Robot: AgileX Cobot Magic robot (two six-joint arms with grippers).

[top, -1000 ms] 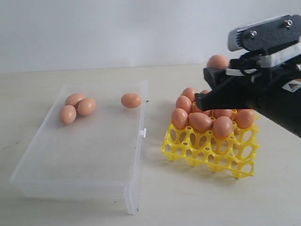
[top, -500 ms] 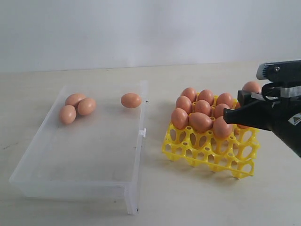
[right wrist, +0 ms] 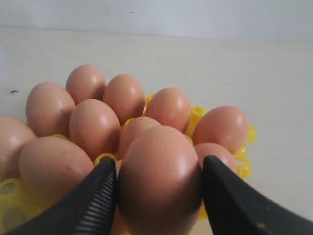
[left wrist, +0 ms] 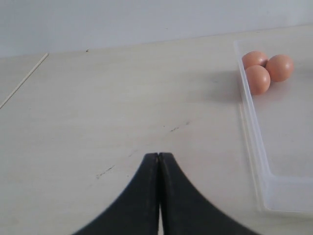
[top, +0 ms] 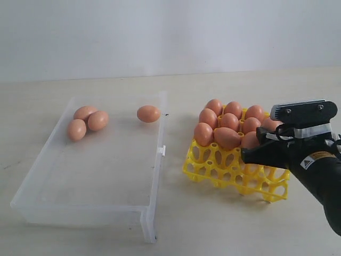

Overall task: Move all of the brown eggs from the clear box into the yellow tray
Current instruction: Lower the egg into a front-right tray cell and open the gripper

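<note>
My right gripper (right wrist: 159,166) is shut on a brown egg (right wrist: 159,191), its two black fingers pressed against the egg's sides. It hangs low over the near right part of the yellow tray (top: 224,170), where several brown eggs (top: 229,125) fill the rear cups. In the exterior view the right gripper (top: 260,149) hides all but the top of the held egg. The clear box (top: 154,176) holds a cluster of three eggs (top: 85,121) at its far left and a single egg (top: 148,113) at its far right. My left gripper (left wrist: 159,155) is shut and empty over bare table beside the clear box (left wrist: 254,142).
The tray's front cups (top: 213,160) stand empty. The box's latch tab (top: 161,151) points toward the tray. A light table (top: 213,224) runs under everything, with a pale wall behind.
My right gripper has come down and to the right with the egg, from above the tray's back to low over its near right side. The left gripper and the box eggs have not moved.
</note>
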